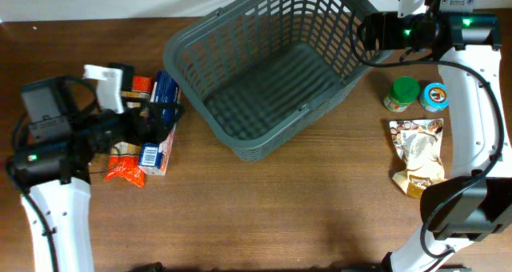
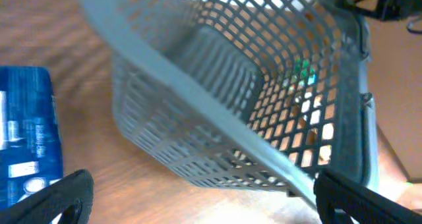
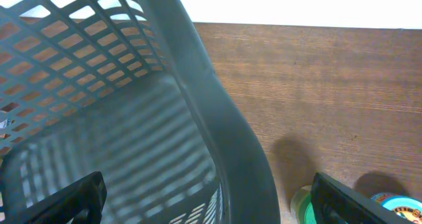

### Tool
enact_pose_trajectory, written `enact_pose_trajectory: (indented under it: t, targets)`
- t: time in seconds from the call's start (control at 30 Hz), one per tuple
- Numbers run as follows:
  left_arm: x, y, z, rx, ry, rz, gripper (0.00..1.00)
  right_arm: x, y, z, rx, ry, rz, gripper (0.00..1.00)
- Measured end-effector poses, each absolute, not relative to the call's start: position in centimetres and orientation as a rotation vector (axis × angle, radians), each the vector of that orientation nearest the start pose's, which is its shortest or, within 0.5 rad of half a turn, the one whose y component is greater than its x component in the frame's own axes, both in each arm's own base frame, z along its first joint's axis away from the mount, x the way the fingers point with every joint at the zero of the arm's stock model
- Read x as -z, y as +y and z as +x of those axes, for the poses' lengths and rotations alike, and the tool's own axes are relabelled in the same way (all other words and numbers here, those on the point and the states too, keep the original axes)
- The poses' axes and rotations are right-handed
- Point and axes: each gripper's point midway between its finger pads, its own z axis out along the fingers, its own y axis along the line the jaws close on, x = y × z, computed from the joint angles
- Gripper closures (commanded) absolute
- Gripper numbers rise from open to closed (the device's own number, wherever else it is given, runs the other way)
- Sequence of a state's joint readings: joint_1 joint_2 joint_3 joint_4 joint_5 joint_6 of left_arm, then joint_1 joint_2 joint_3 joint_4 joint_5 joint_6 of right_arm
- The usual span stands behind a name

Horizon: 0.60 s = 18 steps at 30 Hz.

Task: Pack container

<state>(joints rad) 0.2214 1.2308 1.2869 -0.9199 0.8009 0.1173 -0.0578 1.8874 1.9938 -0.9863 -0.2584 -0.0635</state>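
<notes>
Left tool (image 2: 203, 184): black fingers spread wide with nothing between them. It is high over the brown wooden surface (image 1: 280, 208) and aimed at the large dark grey plastic shopping basket (image 1: 316, 20), apart from it.
Right tool (image 3: 208, 184): fingers spread wide. In the wrist view the basket's thick rim runs between them, one finger on the inner side and one on the outer. Contact with the rim: cannot tell.
Left arm (image 1: 52, 144): white lower link at the left edge of the surface, with the black upper part folded above it. The wrist reaches rightward over a cluster of packets.
Right arm (image 1: 472, 88): white link rises along the right edge from the near right corner. The wrist is turned leftward to the basket's right-hand corner, and green lamps are lit on it.
Basket, look: rectangular, with slotted lattice walls and a smooth heavy rim. The solid ribbed bottom is visible across its whole extent.
Basket, position: upper middle of the surface, opening upward, turned diagonally, between the two arms.
By left tool: blue rectangular packet with white print (image 2: 26, 138), orange crinkled pouch (image 1: 124, 170) and small white-and-blue carton (image 1: 152, 154). They are close together, near the basket's left side.
Right of basket: green-lidded jar (image 1: 402, 94) just beside blue-lidded round tin (image 1: 434, 97), with a brown-and-white crinkled bag (image 1: 418, 156) nearer the front edge.
</notes>
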Motion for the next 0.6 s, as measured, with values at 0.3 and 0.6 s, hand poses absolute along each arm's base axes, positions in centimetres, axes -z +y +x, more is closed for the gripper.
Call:
enact_pose_trajectory:
  t: [0.3,0.6]
  targets:
    - [-28.7,-10.1,30.3,0.676,2.311,0.243,0.01,-26.4,1.5,49.3,-0.267,2.431,-0.106,0.04]
    - [-28.8,-10.9,30.3,0.703,2.331,0.157,0.02,-26.2,1.6,49.1,-0.27,2.444,-0.104,0.04]
